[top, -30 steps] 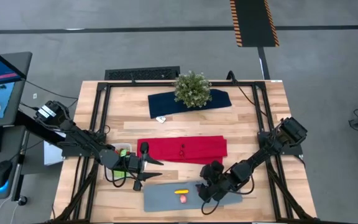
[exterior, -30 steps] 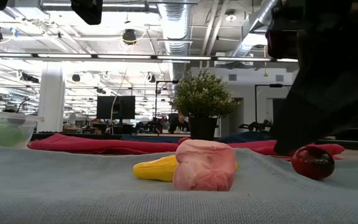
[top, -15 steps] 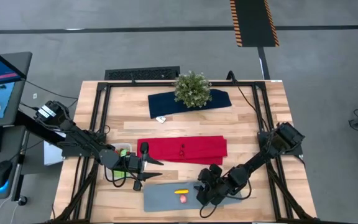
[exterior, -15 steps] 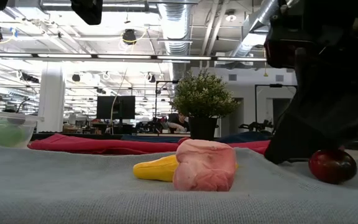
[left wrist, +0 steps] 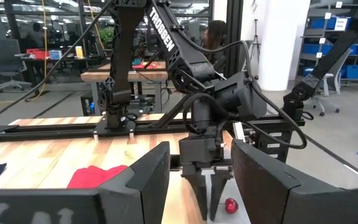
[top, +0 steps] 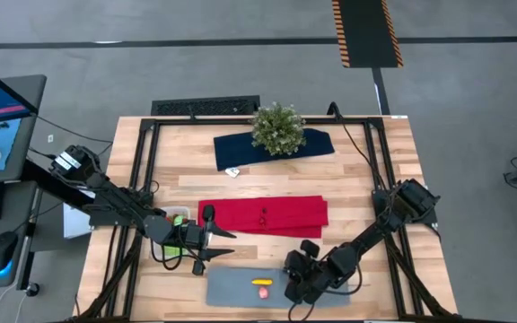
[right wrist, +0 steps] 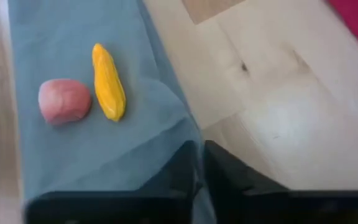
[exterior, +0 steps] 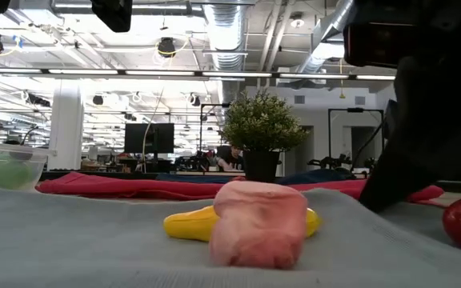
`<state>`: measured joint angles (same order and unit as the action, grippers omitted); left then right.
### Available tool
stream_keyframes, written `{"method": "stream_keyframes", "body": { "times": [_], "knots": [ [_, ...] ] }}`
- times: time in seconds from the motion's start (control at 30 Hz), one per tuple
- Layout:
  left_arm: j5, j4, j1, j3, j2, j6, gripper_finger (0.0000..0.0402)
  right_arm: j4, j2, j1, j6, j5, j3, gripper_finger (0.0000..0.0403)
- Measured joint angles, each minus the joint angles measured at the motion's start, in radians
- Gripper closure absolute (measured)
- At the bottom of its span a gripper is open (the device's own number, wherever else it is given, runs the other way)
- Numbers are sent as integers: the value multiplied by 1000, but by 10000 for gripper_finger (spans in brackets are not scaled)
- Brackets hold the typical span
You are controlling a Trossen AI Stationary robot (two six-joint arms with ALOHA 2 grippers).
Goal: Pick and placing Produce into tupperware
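Note:
A pink piece (right wrist: 64, 100) and a yellow piece (right wrist: 108, 81) of produce lie on the grey mat (top: 240, 283) near the table's front edge. A red round piece (left wrist: 230, 205) lies free on the grey mat right beside my right gripper (right wrist: 201, 168), which is shut at the mat's far edge, near its middle. The tupperware (exterior: 6, 164), with green produce inside, stands on the table left of the mat, beside my left arm. My left gripper (top: 212, 245) hovers open at the mat's far-left corner with nothing between its fingers. My right gripper pinches the grey mat near the middle of its far edge between its two fingers, which point down from above. The cloth rises in a ridge toward the fingers there. The rest of the mat lies flat on the table.
A red cloth (top: 263, 215) lies across the table's middle. Farther back a potted plant (top: 277, 130) stands on a dark blue cloth (top: 240, 151). Black frame rails (top: 142, 179) run along both table sides. Bare wood shows right of the mat.
My right gripper has come down toward the table's near edge and a little left, and has shut on the mat's far edge, near its middle. The mat has puckered and slid there. The pink and yellow pieces have shifted with it. The red piece has rolled aside, outside the fingers.

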<state>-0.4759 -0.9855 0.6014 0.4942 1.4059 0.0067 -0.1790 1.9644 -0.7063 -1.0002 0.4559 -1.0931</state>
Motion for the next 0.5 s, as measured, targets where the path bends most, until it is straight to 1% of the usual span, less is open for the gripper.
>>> {"method": "stream_keyframes", "body": {
  "times": [0.07, 0.1, 0.23, 0.37, 0.5],
  "knots": [
    [0, 0, 0, 0, 0, 1, 239, -1, 0, 1, 17, 3, 0, 382],
    [0, 0, 0, 0, 0, 1, 239, 0, 0, 1, 28, 5, 0, 388],
    [-1, 0, 0, 0, 0, 1, 239, -1, -1, 1, 31, 12, 0, 383],
    [-1, 0, 0, 0, 0, 2, 239, -4, -1, 1, 33, 17, 0, 393],
    [-1, 0, 0, 0, 0, 2, 239, -4, -2, 2, 33, 15, 0, 382]
  ]
}}
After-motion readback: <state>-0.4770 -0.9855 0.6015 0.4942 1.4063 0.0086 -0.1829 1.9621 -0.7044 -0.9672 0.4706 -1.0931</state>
